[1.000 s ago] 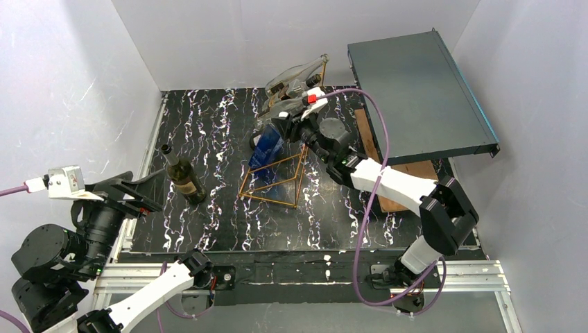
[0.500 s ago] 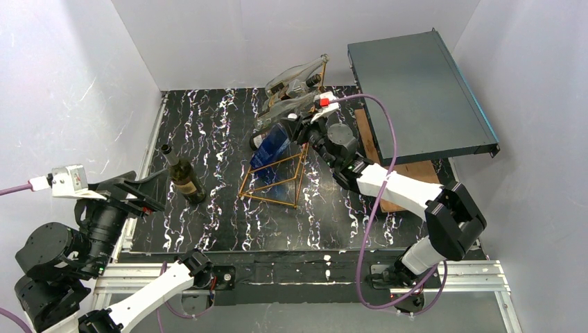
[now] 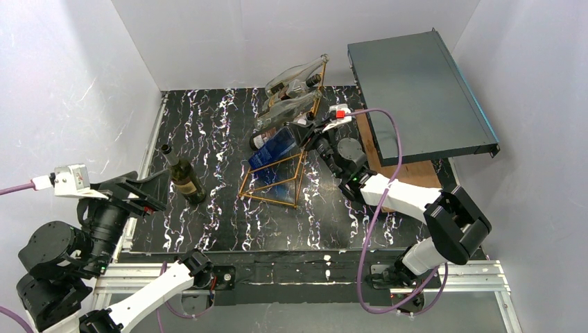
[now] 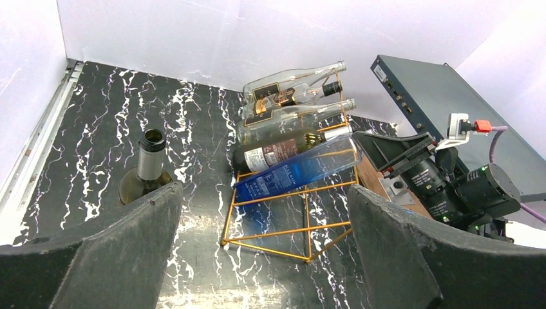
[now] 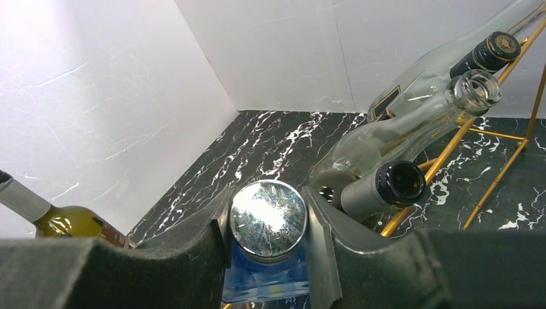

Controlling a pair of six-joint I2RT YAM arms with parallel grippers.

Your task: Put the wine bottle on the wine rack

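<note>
Top external view, compared with 1 second ago: the right arm sits lower and is stretched further right, toward the dark flat box (image 3: pixel 423 90). The blue bottle (image 4: pixel 296 170) it carries no longer looks bunched up and steep. It now lies out long across the wine rack (image 4: pixel 283 195), just under the dark bottle (image 4: pixel 283 148) and the 3 clear bottles (image 4: pixel 290 96) stacked above that.

My read is that the placing is basically done and the bottle looks like it's resting on the gold wires. I can't tell if the rack is taking the full weight yet, though.

The right gripper (image 3: pixel 304 134) is closed down snug on the bottle's silver cap (image 5: pixel 267 215). The right wrist view shows the cap pinched between both pads, so nothing has been let go. The forearm angles up and left from its base, with the wrist level with the rack's right end.

The left arm is folded back at the near-left corner. The left gripper (image 4: pixel 264 193) is spread as wide as it goes and holds nothing. It points across the table (image 3: pixel 208 125) at the rack, with a green bottle (image 3: pixel 184 179) standing upright just in front of its left finger.

I'd guess letting go comes next. The risk is the blue bottle sliding down the slanted wires once it's free.
</note>
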